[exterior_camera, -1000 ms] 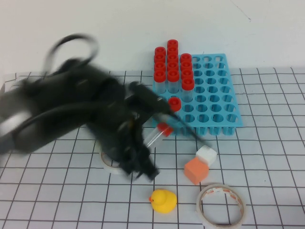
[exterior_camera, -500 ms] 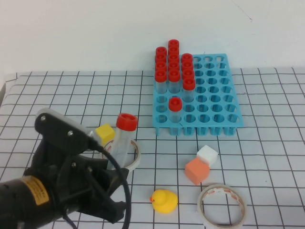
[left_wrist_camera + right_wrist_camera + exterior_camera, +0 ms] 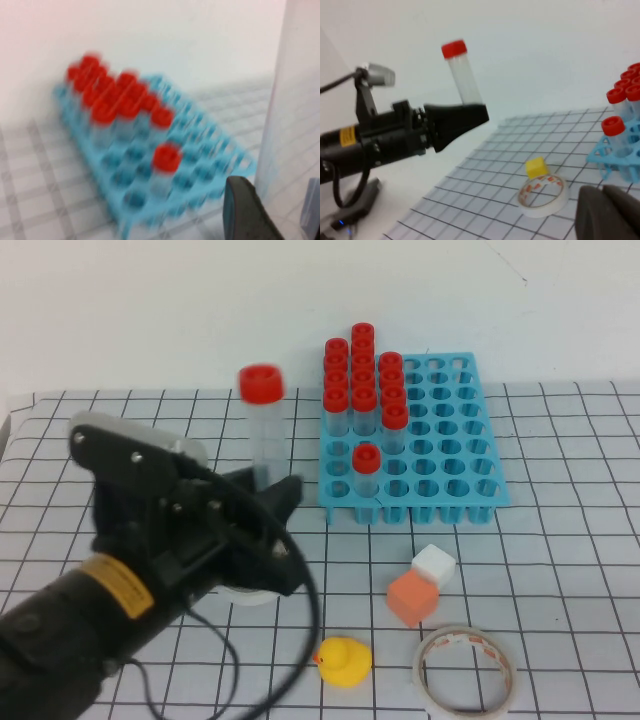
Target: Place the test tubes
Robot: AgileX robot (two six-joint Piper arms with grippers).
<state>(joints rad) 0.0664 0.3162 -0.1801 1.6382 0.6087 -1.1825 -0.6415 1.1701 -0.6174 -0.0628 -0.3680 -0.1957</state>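
The left gripper (image 3: 268, 488) is raised above the desk (image 3: 560, 570) just left of the blue rack (image 3: 482, 455). Its fingers are clamped on the lower end of a red-capped test tube (image 3: 264, 420), which stands roughly upright and clear of the rack. The rack carries a cluster of capped tubes (image 3: 362, 380) in its left-hand columns, with one more (image 3: 367, 468) standing alone nearer the front. The right gripper (image 3: 609, 206) lies outside the high view and faces across the desk towards the left arm, its fingers closed together and holding nothing.
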